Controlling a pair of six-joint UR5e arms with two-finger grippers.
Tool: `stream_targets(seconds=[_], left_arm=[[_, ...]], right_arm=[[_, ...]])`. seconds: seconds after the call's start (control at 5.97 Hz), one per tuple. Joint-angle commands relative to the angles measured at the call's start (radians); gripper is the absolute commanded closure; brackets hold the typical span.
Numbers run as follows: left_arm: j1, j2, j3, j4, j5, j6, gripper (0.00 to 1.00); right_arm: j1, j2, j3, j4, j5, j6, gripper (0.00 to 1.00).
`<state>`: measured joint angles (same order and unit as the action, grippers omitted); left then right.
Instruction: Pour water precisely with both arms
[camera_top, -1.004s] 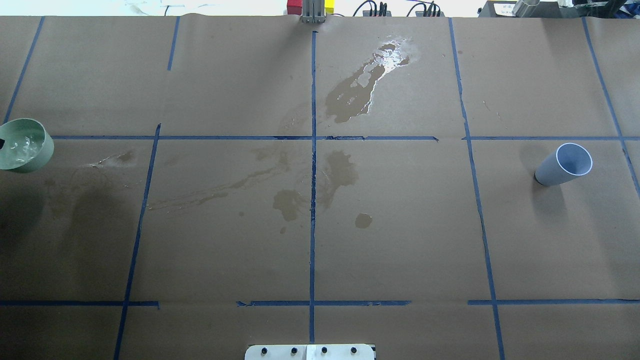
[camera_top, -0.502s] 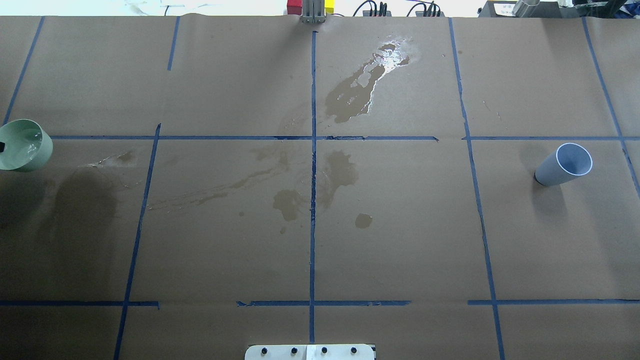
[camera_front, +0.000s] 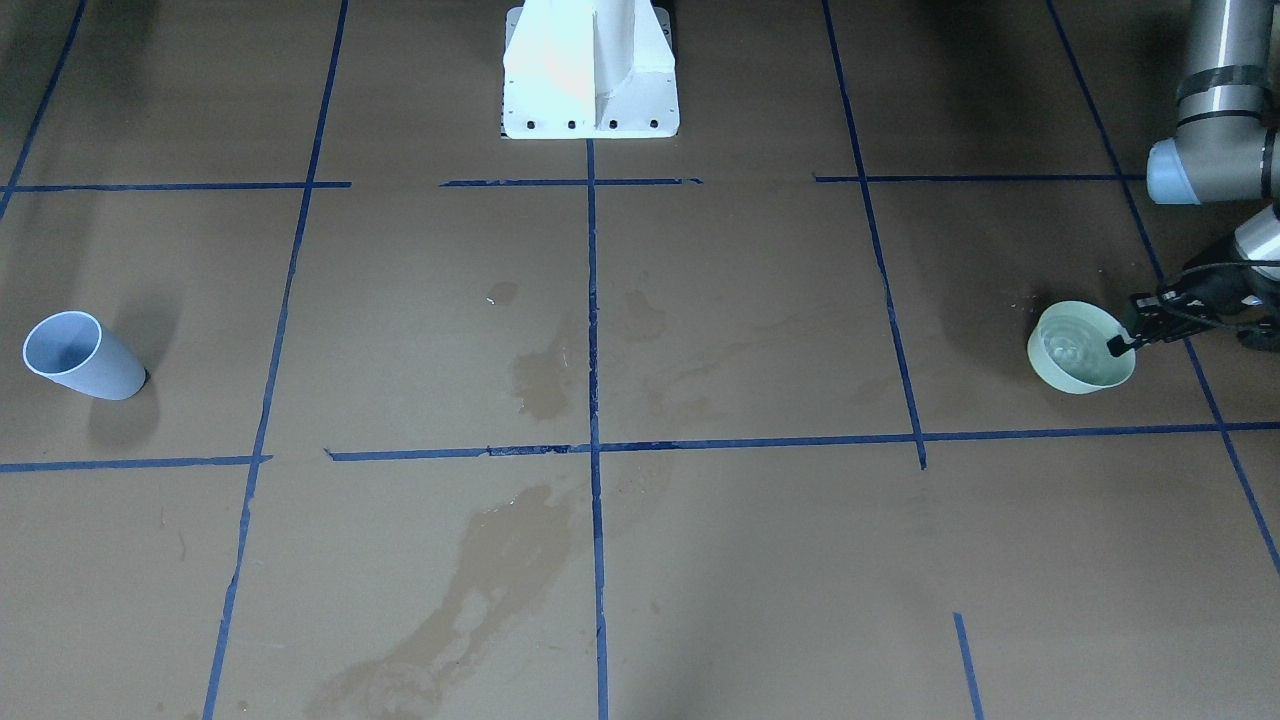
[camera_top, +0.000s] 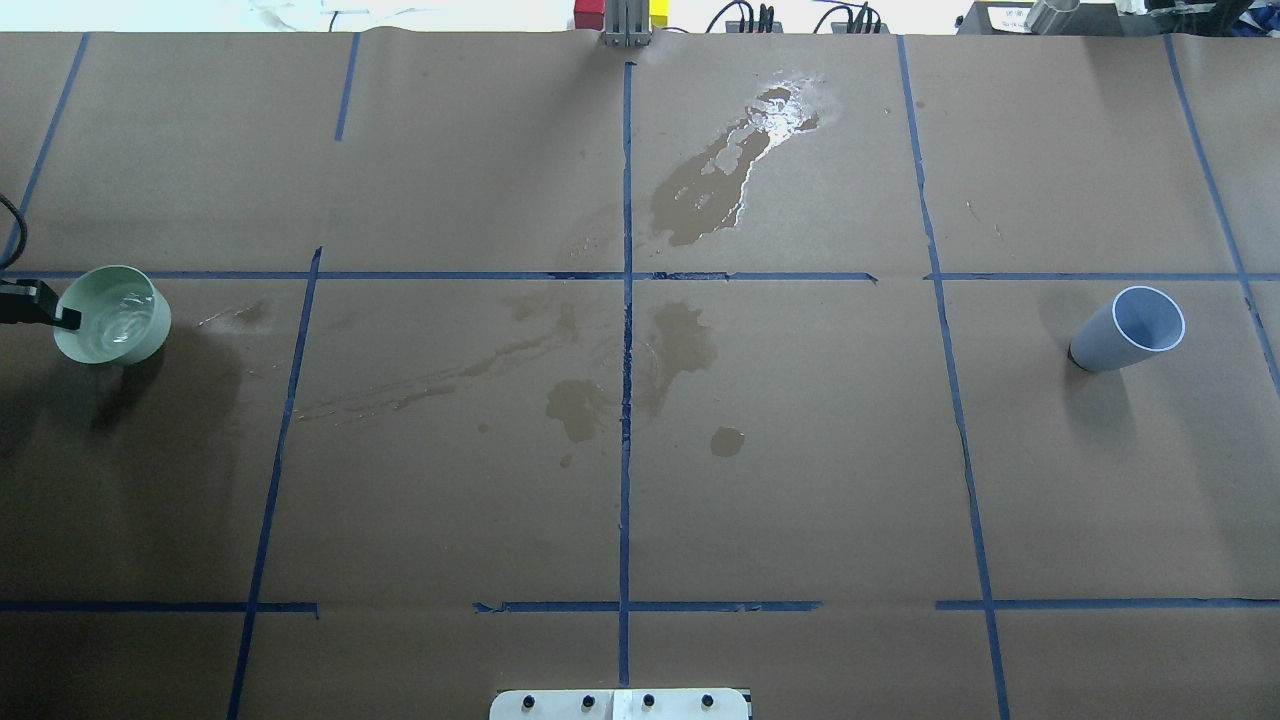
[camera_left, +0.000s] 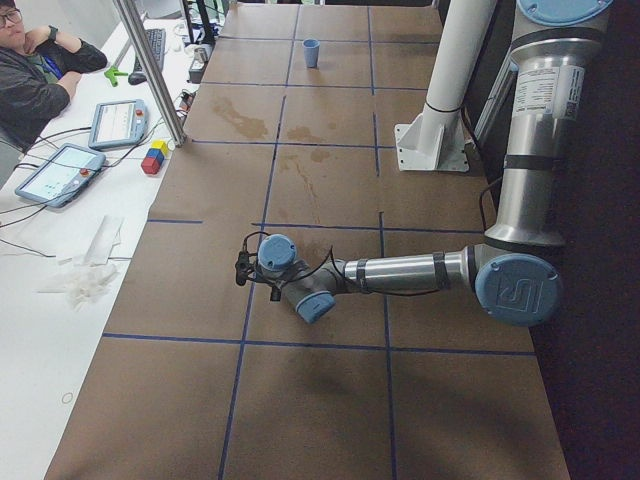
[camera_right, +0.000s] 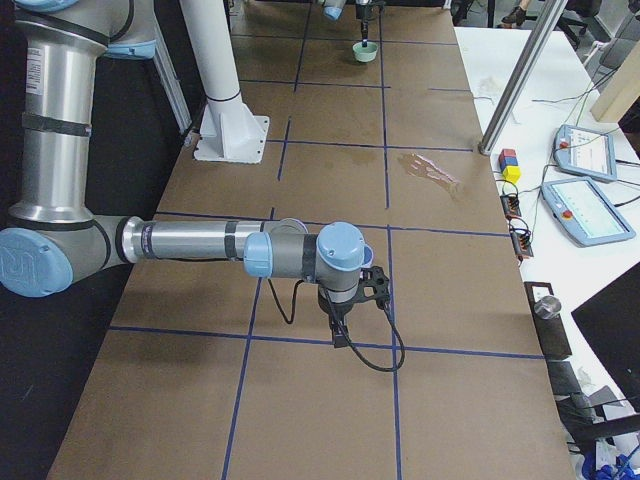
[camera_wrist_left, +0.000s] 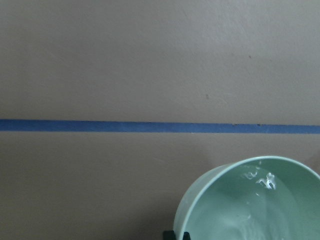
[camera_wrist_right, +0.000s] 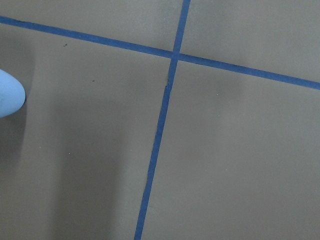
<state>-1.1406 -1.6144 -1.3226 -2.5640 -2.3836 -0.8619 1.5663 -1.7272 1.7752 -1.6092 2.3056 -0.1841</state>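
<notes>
Left claw (camera_front: 1114, 347) pinches green bowl (camera_front: 1068, 377) rim; water (camera_front: 1078, 350) inside; right claw (camera_right: 340, 325): spread unclear.

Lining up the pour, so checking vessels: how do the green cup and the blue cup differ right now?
The green cup holds rippled water; the blue cup looks empty. The left claw grips the green cup's rim; the blue cup stands free. The green cup is squat and wide, the blue cup taller and narrower. Both are plain, with open ends up.
</notes>
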Motion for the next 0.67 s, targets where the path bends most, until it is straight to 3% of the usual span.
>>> stream_targets(seconds=[0.0, 0.17, 0.5], left_arm=[[0.018, -0.001, 0.000, -0.008, 0.008, -0.014, 0.94], [0.019, 0.001, 0.002, -0.007, 0.008, -0.011, 0.77], [0.022, 0.001, 0.000, -0.005, 0.011, -0.008, 0.25]], right_arm=[[0.000, 0.000, 0.000, 0.000, 0.000, 0.000, 0.00], [0.000, -0.002, 0.000, 0.000, 0.000, 0.000, 0.00], [0.000, -0.002, 0.000, 0.000, 0.000, 0.000, 0.00]])
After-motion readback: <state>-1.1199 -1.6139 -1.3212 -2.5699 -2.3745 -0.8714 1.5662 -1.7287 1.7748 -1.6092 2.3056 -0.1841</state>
